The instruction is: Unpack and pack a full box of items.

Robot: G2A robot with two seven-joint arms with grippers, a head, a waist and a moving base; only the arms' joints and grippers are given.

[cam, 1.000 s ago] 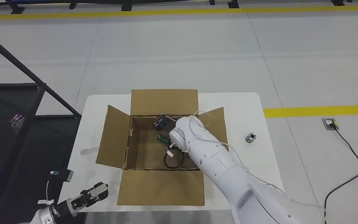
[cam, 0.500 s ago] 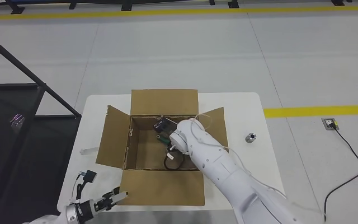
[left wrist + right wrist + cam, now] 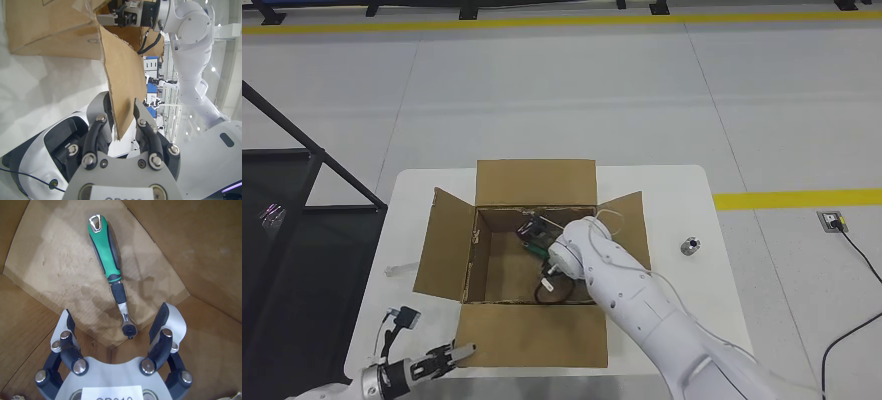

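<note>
An open cardboard box stands mid-table with its flaps spread. My right gripper is down inside it, open. In the right wrist view this gripper hovers over a ratchet wrench with a green handle, whose head lies in a corner of the box floor between the fingers, lower down. The right gripper's own black cable loops beside the arm. My left gripper is at the near-left corner of the front flap. It is closing, with the flap's corner between its fingers.
A small metal cylinder stands on the white table to the right of the box. A pale clear object lies on the table left of the box. The left and right flaps hang out over the tabletop.
My left gripper has come in from the table's near-left corner to the front flap, and now straddles its corner. The right gripper has shifted slightly inside the box.
</note>
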